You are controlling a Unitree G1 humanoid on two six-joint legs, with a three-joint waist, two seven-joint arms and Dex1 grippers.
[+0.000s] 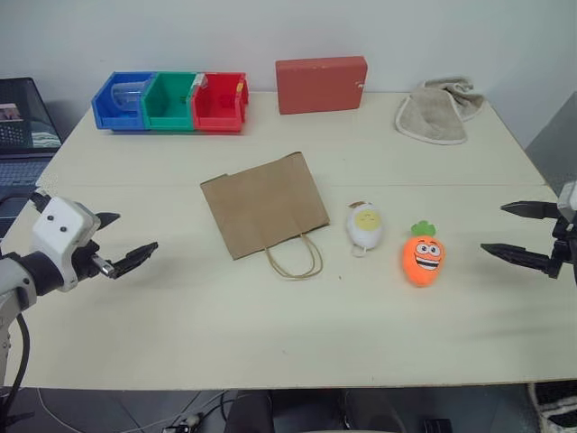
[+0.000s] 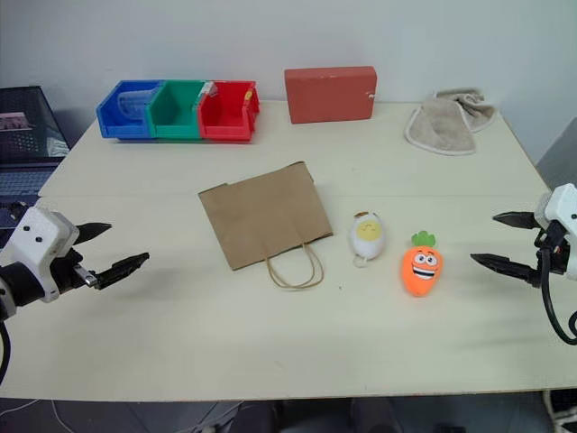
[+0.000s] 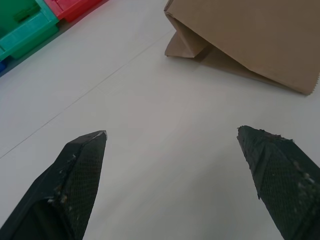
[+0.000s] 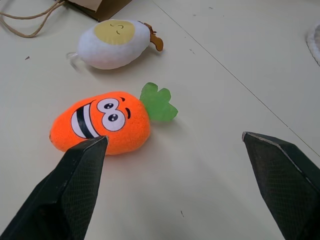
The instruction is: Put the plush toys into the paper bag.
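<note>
- Plush toys lie on the cream worktop, both outside the bag — we see the white egg with its yellow face just beside the bag's handles, and the orange carrot with its green top just beside the egg, on the robot's right.
- We see the two toys near each other but apart, each lying on its back with its face up.
- We see the paper bag flat on the worktop near the middle, its twisted loop handles spread toward the robot.
- We find the left gripper held above the worktop at the left edge, well apart from the bag, its jaws spread wide and holding nothing.
- We find the right gripper at the right edge, near the carrot but not touching it — its jaws also stand wide apart and empty.
- Along the far side we see a row of blue, green and red bins, a red box and a beige towel.
</note>
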